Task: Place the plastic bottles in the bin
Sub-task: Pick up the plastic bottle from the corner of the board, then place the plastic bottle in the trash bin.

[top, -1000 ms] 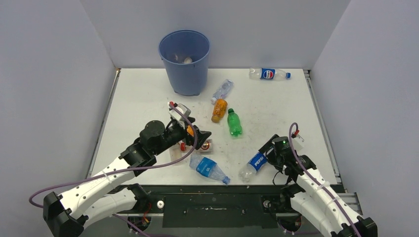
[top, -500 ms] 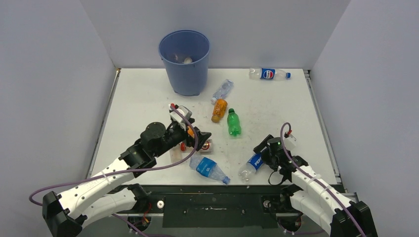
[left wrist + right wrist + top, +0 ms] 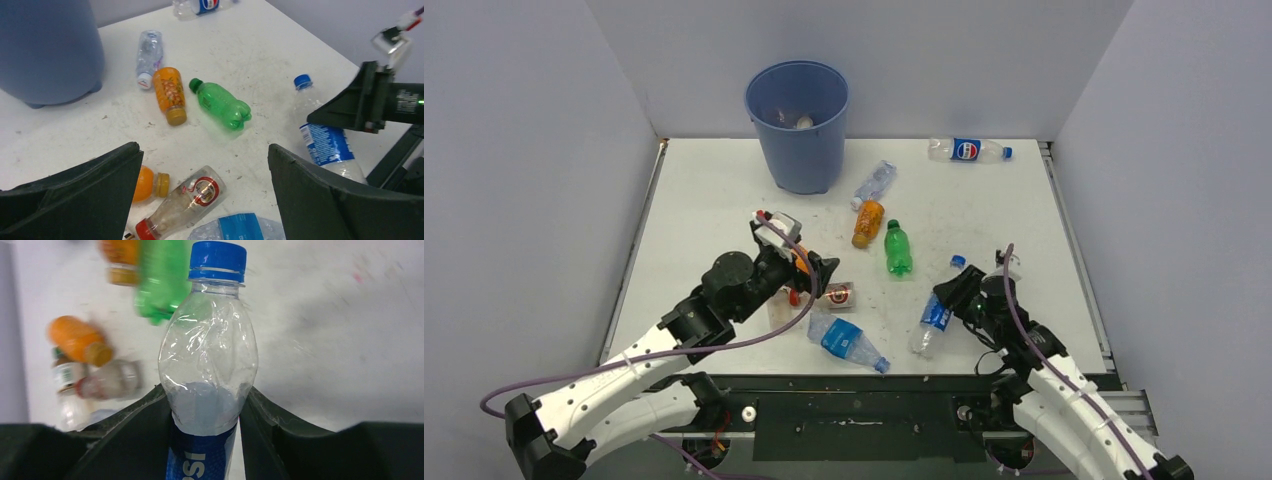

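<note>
Well toward the far edge, left of its middle, stands the bin (image 3: 804, 155), upright, with a few pale shapes inside that are too small to name. Nearer, the left gripper (image 3: 203, 149) hangs with its fingers spread wide and nothing between them. It is above a small orange bottle (image 3: 142, 183) and a clear red-capped bottle (image 3: 182, 202), which lie close together on the table (image 3: 704, 200). Just beside these, at the near edge, lies a crushed blue-labelled bottle (image 3: 844, 340).

Around the middle of the surface three more lie close together. A clear bottle (image 3: 874, 184) lies near the bin's base, an orange bottle with a yellow cap (image 3: 867, 223) is just beside that one's cap, and a green bottle (image 3: 897, 250) is just right of the orange one.

Further right, toward the near-right corner, the right gripper (image 3: 205, 392) is clamped on a crumpled Pepsi bottle (image 3: 207, 350). Its fingers press the body just above the blue label, and the blue cap points toward the far edge. Whether this bottle's base rests on the table cannot be told. A second Pepsi bottle (image 3: 967, 150) lies on its side at the far edge, near the far-right corner, well apart from the rest.
</note>
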You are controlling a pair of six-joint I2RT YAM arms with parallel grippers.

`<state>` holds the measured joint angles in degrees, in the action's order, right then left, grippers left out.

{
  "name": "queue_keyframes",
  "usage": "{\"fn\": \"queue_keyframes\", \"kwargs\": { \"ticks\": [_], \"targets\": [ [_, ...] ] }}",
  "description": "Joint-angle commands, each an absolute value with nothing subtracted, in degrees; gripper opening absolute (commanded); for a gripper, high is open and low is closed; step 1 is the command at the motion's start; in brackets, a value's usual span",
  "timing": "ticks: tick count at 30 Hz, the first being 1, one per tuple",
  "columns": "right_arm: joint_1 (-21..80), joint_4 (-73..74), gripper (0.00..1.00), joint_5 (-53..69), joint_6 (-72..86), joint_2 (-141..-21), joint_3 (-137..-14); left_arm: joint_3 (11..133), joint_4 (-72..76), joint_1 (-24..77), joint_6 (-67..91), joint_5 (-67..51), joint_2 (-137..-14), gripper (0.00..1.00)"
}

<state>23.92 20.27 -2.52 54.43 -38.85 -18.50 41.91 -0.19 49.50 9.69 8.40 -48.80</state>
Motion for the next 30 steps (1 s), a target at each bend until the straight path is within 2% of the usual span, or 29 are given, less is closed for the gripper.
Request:
{"fn": "queue_keyframes", "kwargs": {
  "ticks": [1, 5, 14, 21, 28, 30],
  "targets": [
    [26.0, 8.9, 0.25, 5.3, 39.7, -30.7, -27.3, 41.5, 3.8, 49.9, 7.9, 17.9, -43.5, 0.96],
    [27.4, 3.8, 0.24, 15.3, 30.7, -31.0, -33.1, 42.5, 6.4, 49.9, 10.5, 14.8, -40.1, 0.96],
    [30.1, -5.2, 0.25, 28.8, 22.1, -33.2, -38.6, 60.4, 3.4, 48.9, 25.2, -10.4, -49.0, 0.96],
    [33.2, -7.9, 0.23, 33.0, 18.3, -36.3, -42.0, 71.3, 0.9, 46.8, 31.0, -19.6, -60.7, 0.96],
    [37.7, -10.4, 0.21, 31.4, 16.2, -38.1, -43.0, 73.5, 4.6, 44.8, 36.3, -24.7, -66.7, 0.97],
    [38.8, -10.5, 0.2, 30.7, 15.6, -38.5, -43.2, 73.9, 5.1, 44.7, 36.9, -25.3, -67.5, 0.99]
  ]
}}
